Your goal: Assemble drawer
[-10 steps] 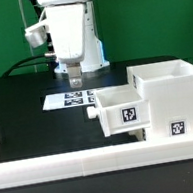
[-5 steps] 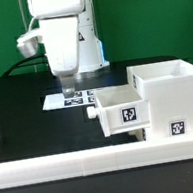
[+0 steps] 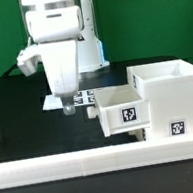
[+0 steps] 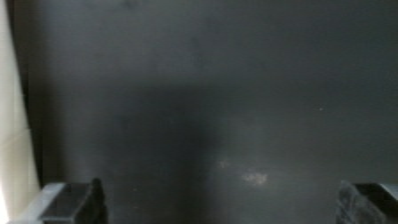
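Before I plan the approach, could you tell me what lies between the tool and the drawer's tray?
In the exterior view, only the marker board, the tray's white knob and bare black table separate the tool from the tray.

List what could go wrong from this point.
1. The gripper hangs low over bare table in front of the marker board, jaws open and empty; coming down further, it could strike the table.
2. A tray sits partly in the housing, sticking out; a sideways sweep could knock it askew.
3. The wrist view shows only dark table, so a grasp here would find nothing.
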You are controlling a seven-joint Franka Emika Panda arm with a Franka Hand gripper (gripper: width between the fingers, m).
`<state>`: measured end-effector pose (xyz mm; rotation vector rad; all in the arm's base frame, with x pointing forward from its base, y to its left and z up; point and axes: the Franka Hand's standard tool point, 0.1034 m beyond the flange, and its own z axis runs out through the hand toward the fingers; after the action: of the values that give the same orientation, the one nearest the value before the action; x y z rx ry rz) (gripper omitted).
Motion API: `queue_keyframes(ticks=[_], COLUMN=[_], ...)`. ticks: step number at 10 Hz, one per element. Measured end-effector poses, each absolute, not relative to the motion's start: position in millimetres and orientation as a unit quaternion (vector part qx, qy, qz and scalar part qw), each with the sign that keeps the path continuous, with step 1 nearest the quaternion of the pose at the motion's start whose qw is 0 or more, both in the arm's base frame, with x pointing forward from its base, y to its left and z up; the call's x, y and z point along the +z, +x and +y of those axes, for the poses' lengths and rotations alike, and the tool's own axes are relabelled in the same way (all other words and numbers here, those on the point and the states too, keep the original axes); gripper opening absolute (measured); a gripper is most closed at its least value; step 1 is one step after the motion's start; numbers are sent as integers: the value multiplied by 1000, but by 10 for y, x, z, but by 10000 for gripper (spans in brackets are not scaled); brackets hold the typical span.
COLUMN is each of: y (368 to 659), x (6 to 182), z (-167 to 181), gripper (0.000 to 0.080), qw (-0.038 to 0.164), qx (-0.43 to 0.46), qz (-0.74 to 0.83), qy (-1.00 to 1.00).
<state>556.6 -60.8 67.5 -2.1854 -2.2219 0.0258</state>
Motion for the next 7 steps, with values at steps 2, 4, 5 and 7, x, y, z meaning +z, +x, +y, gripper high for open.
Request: queue_keyframes(ticks=[2, 4, 5, 7], y=[5548, 5556, 5562, 5656], x=[572, 556, 559, 582], z=[-559, -398, -333, -32], gripper=[649, 649, 649, 649], qw=[20, 23, 23, 24], qx=[11, 9, 9, 7], qz=[-709, -707, -699, -695], qy=[-705, -707, -715, -719])
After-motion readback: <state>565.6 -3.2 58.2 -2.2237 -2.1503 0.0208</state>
